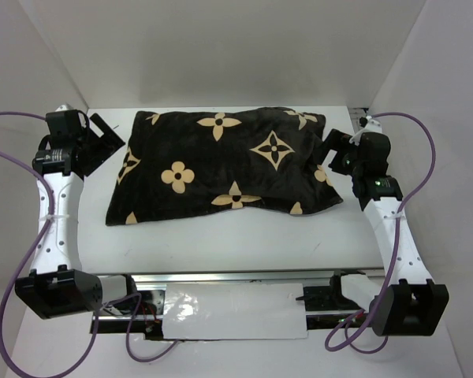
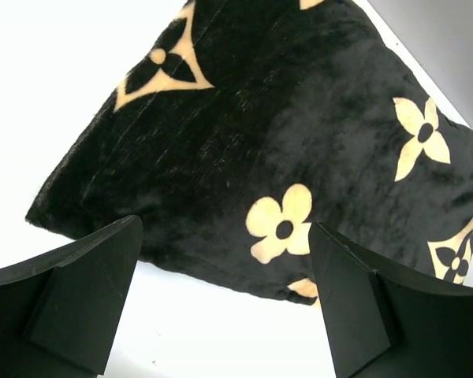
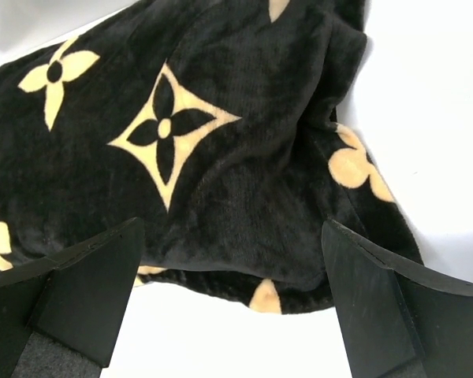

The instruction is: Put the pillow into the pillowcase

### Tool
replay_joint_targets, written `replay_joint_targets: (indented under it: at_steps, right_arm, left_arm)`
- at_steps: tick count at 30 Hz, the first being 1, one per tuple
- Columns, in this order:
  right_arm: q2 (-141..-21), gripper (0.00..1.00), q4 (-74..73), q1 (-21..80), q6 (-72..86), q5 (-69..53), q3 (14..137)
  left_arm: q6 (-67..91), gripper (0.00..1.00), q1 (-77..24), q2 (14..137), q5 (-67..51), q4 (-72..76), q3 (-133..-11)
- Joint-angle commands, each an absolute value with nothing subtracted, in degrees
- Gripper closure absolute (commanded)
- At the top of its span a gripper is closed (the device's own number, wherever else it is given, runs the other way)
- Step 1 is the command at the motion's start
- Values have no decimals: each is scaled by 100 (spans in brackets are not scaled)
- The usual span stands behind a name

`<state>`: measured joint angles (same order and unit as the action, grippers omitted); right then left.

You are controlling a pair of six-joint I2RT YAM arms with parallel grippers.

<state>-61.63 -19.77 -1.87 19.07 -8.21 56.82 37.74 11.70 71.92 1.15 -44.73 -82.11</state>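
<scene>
Flat flower-printed pillowcase (image 1: 221, 169) on white table (image 1: 221, 252) between left gripper (image 2: 225, 228) and right gripper (image 3: 232, 227), both claws spread wide, empty.

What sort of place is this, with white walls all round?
Likely a robot test bench, not a home: left arm and right arm bolted to a white table, plain white panels boxing it in, purple cables trailing.

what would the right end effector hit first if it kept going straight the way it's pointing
Probably the pillowcase: its right end lies dead ahead of the open right end effector, though the gap between them is hard to judge.
</scene>
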Motion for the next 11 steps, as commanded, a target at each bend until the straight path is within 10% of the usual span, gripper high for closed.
replay_joint_targets:
  at_steps: [1, 11]
  right_arm:
    - [-5924, 0, -1828, -202, 1969, -800, 5678]
    - [-5766, 0, -1723, -149, 2021, -686, 5493]
  left_arm:
    - [3727, 1, 1178, 7146, 44, -4351, -8332]
    - [3674, 1, 1178, 7146, -70, -4289, -8209]
